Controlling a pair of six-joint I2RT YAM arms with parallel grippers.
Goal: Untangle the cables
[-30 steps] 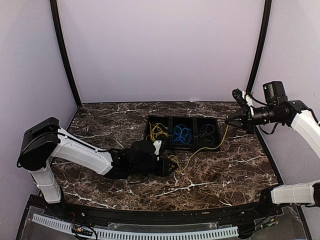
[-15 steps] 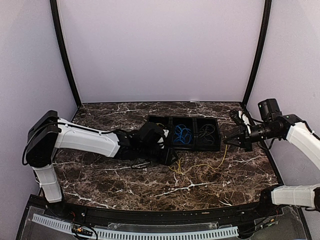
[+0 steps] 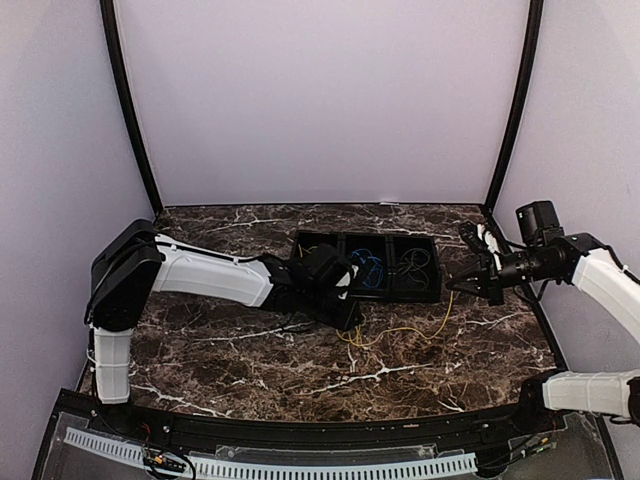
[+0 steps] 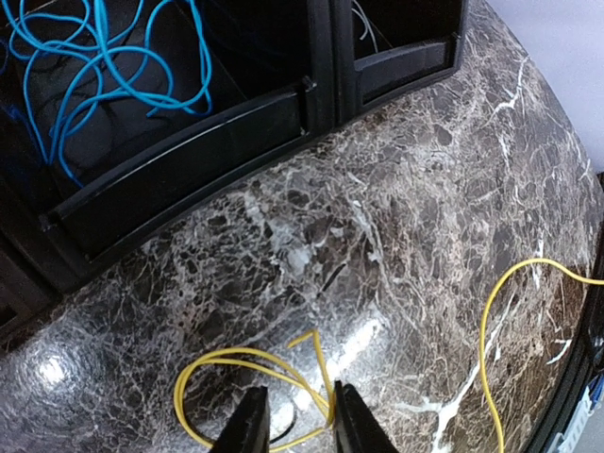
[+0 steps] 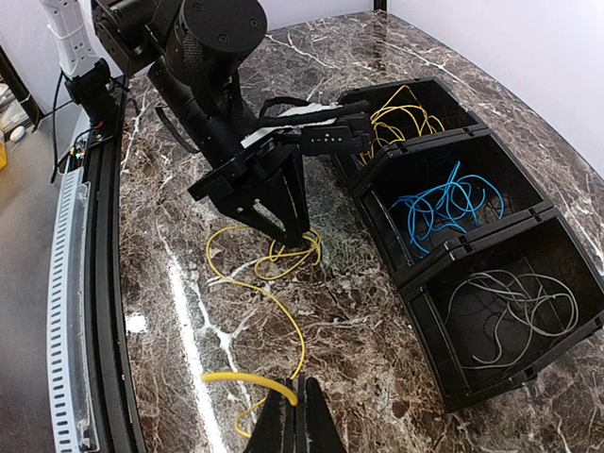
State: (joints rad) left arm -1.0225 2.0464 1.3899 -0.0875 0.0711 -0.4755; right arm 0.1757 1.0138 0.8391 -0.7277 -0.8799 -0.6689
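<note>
A loose yellow cable lies on the marble table in front of a black three-bin tray. My left gripper is low over the cable's coiled end. Its jaws are slightly apart around the yellow loop, which touches one finger. My right gripper is shut on the cable's other end, well above the table right of the tray. The bins hold yellow cables, blue cables and thin grey-black cables.
The tray's front wall stands just beyond my left gripper. A slotted white cable duct runs along the table's near edge. Purple walls close in the back and sides.
My left arm has stretched out toward the tray, and its gripper stays low over the yellow coil. My right gripper has come down and inward, so the yellow cable now lies slack on the table.
</note>
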